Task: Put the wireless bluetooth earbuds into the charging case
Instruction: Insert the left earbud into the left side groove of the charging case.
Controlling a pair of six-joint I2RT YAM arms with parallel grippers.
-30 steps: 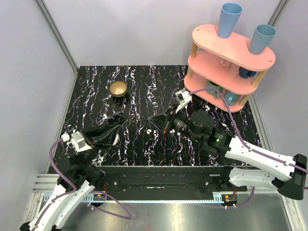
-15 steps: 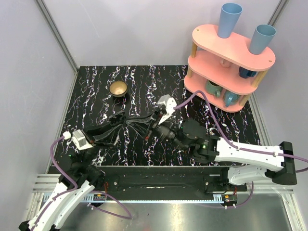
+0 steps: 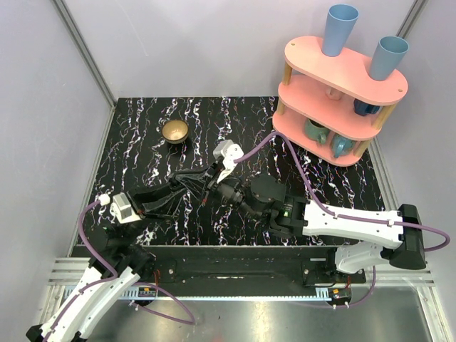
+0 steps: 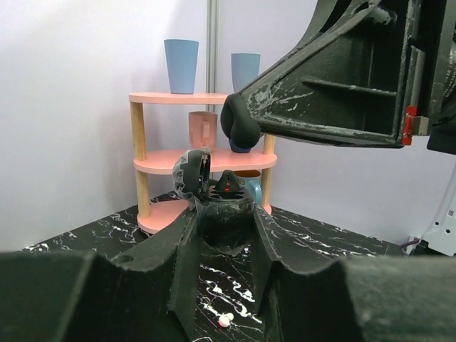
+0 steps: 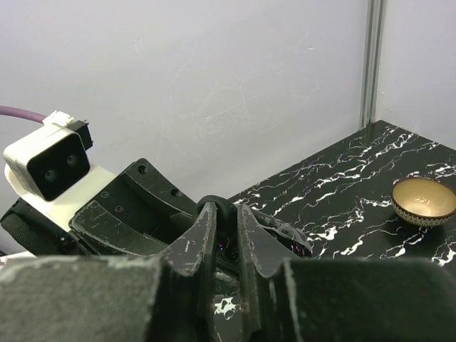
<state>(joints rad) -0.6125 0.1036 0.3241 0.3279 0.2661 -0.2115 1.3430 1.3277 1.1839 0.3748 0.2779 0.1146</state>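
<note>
1. One earbud (image 4: 225,320) is seen loose on the table (image 4: 313,246), below the left gripper (image 4: 223,226).
2. The charging case (image 4: 228,194), lid open, is clenched by the left gripper.
3. The right gripper (image 5: 225,214) has been swung left over the case, so insertion is judged near. Its fingers are nearly closed, and whether a bud is held cannot be told.

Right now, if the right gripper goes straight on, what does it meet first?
Probably the open charging case clamped in the left gripper, directly ahead of the right gripper; depth is unclear.
</note>
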